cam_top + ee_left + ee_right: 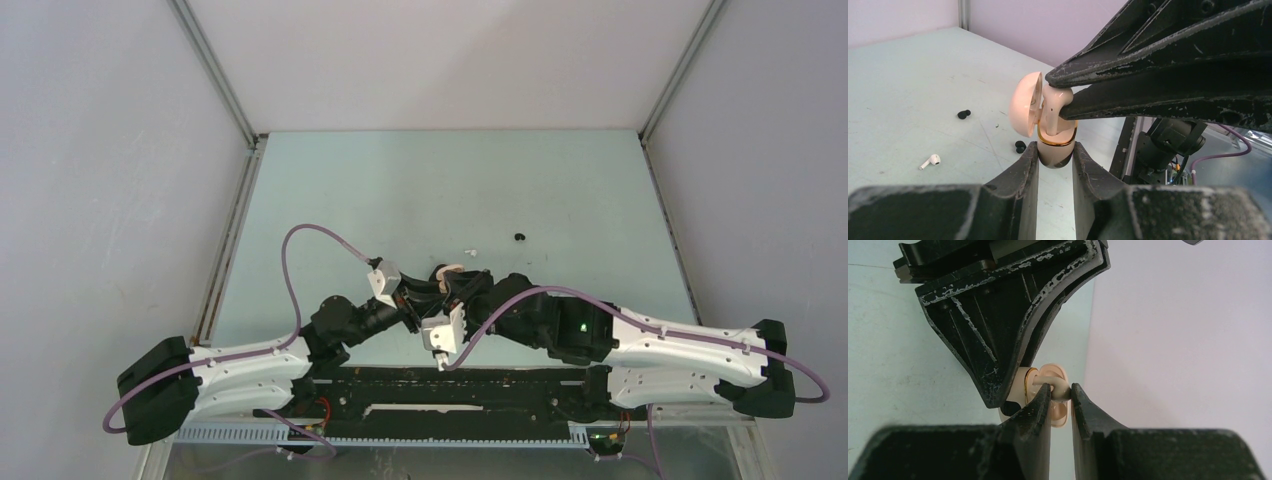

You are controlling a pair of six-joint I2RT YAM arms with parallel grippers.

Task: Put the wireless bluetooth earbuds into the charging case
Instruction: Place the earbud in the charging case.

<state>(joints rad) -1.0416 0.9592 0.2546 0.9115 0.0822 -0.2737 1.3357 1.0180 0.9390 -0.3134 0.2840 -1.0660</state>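
Holding a pink earbud [1055, 100] at the mouth of the open charging case [1057, 137], above the table [908, 75].
The left gripper [1055, 152] had its fingers closed narrowly on the case's lower half, one pad against each side, with the lid [1023, 107] swung open to the side. The right gripper [1060, 390] had its fingers nearly together, pinching the pink earbud, whose stem stood in the case opening. A white earbud [930, 161] and two black earbuds [963, 114] [1020, 146] lay loose on the table beyond the case.
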